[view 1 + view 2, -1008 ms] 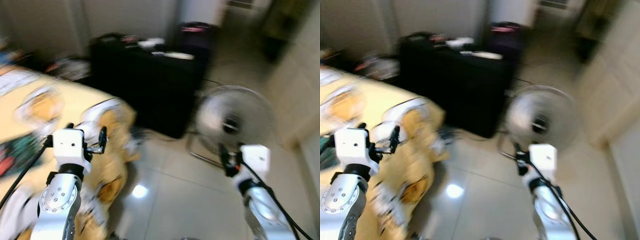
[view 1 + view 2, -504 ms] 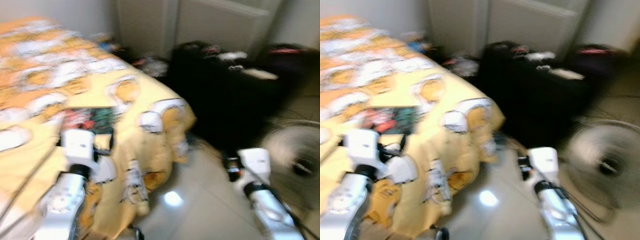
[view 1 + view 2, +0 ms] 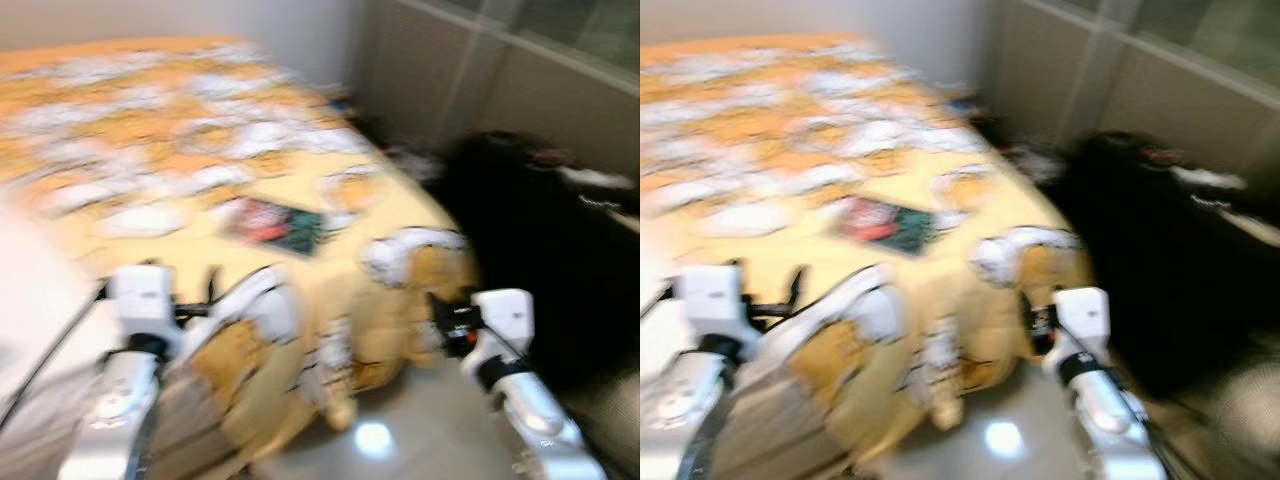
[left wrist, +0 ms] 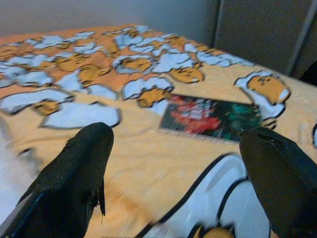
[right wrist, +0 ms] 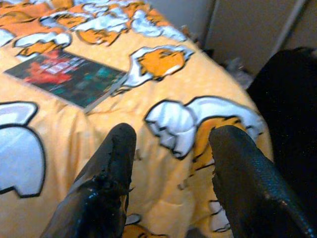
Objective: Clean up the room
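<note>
A thin dark book [image 3: 277, 223] with a red and green cover lies flat on the bed [image 3: 150, 160], which has a yellow and orange cartoon-print cover. The book [image 4: 210, 117] lies ahead of my left gripper [image 4: 183, 163], which is open above the bedspread with nothing between its fingers. My left gripper [image 3: 195, 300] hovers over the bed's near edge. My right gripper [image 5: 171, 144] is open and empty near the bed's corner, with the book [image 5: 67, 74] beyond its fingers. In the eye views the right gripper [image 3: 445, 320] hangs beside the draped corner.
A black piece of furniture [image 3: 545, 230] with small items on top stands at the right, close to the bed's corner. Shiny tiled floor [image 3: 375, 440] shows below the bedspread. Grey wall panels [image 3: 470, 80] run behind. The eye views are blurred.
The camera has swung left: the bed now takes up most of the picture, and the fan is now mostly out of frame. Both arms keep their pose before me.
</note>
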Robot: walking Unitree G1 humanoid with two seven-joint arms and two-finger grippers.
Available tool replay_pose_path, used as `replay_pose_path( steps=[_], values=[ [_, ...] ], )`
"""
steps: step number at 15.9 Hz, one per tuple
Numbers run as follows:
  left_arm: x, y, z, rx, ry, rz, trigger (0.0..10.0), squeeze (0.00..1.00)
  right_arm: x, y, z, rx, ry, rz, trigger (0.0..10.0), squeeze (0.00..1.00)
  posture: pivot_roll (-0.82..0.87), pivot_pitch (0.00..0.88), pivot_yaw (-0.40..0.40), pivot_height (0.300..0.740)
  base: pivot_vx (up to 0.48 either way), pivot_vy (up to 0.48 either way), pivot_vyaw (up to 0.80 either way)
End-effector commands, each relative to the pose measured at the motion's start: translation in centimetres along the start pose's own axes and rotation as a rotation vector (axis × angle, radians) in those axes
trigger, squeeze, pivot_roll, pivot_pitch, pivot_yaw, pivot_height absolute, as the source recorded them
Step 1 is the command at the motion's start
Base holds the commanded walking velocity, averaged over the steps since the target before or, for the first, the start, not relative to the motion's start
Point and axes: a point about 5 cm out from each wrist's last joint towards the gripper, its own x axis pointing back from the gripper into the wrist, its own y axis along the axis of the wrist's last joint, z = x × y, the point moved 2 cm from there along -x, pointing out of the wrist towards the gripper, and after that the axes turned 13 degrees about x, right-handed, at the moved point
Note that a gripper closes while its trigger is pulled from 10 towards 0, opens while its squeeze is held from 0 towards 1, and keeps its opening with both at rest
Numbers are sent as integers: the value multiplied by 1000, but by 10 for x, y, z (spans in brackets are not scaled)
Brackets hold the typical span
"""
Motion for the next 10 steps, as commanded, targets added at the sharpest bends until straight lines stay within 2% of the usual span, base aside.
replay_pose_path(
  steps=[1,2,3,4,5,6,7,8,9,10],
  values=[
    [-3,9,-1,-28,-15,-24,10000,1000,0,0,-1,-10,-6,0,10000,0,-139,0,-55,740,0,0,800],
    [-6,11,1,-72,-15,-52,10000,1000,4,-4,-13,29,-95,28,10000,0,-155,0,-40,740,0,0,800],
    [-7,13,2,-15,3,-90,10000,1000,8,-9,-19,79,-143,49,10000,0,-169,0,-20,740,0,0,800],
    [-10,12,6,-27,18,-92,10000,1000,4,-10,-16,79,-124,46,10000,0,-177,0,-2,740,0,0,800],
    [-14,15,6,-38,-5,-89,10000,1000,-4,1,-11,35,-97,-6,10000,0,-161,0,1,740,0,0,800],
    [-17,18,6,-52,-12,-89,10000,1000,-11,3,-4,28,-62,-19,10000,0,-127,0,-12,740,0,0,800],
    [-16,21,13,-66,24,-87,10000,1000,-13,3,3,-1,-66,-17,10000,0,-140,0,-8,740,0,0,800],
    [-15,18,15,-42,14,-65,10000,1000,-12,5,5,-34,-67,-25,10000,0,-138,0,-3,740,0,0,800],
    [-15,17,16,-68,3,-48,10000,408,-9,-1,9,-44,-78,-17,10000,0,-142,0,17,740,0,0,731],
    [-17,16,13,-85,-22,-36,10000,267,-9,0,10,-60,-80,-17,10000,0,-146,0,21,740,0,0,700]
  ],
)
